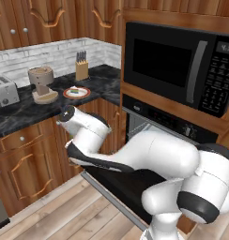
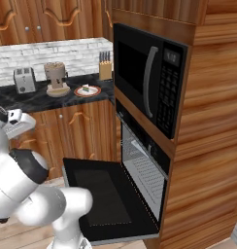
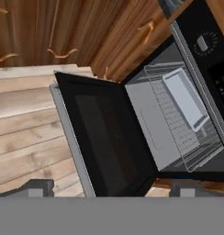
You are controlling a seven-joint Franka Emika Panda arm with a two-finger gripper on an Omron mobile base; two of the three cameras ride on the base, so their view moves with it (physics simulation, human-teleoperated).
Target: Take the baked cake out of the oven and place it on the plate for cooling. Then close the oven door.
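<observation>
The oven door [image 2: 108, 194] hangs wide open, dropped flat over the pale wood-plank floor [image 3: 26, 133], its dark glass window facing up. Inside the oven [image 2: 144, 168] the wire rack [image 3: 178, 124] sits bare apart from a grey tray [image 3: 185, 98] resting on it. In the hand view the gripper [image 3: 111, 192] looks down on that door from above, its two dark tips spread far apart at the bottom edge, released, nothing between them.

Over on the black speckled counter [image 1: 22, 112] sits the plate [image 1: 77, 92], white with its red-orange rim, and the baked cake [image 1: 75, 91] lies on it, a small greenish piece. Just beside the plate stands a tan coffee machine [image 1: 42, 83]; a silver toaster [image 1: 4, 91] is further along, and a knife block [image 1: 81, 69] stands back against the white brick wall [image 1: 41, 56].

Above the oven, the black microwave [image 2: 149, 80] with its keypad sits in the tall wooden cabinet column [image 2: 212, 121]. Wooden cupboards [image 1: 27, 159] with small round knobs run below the counter.
</observation>
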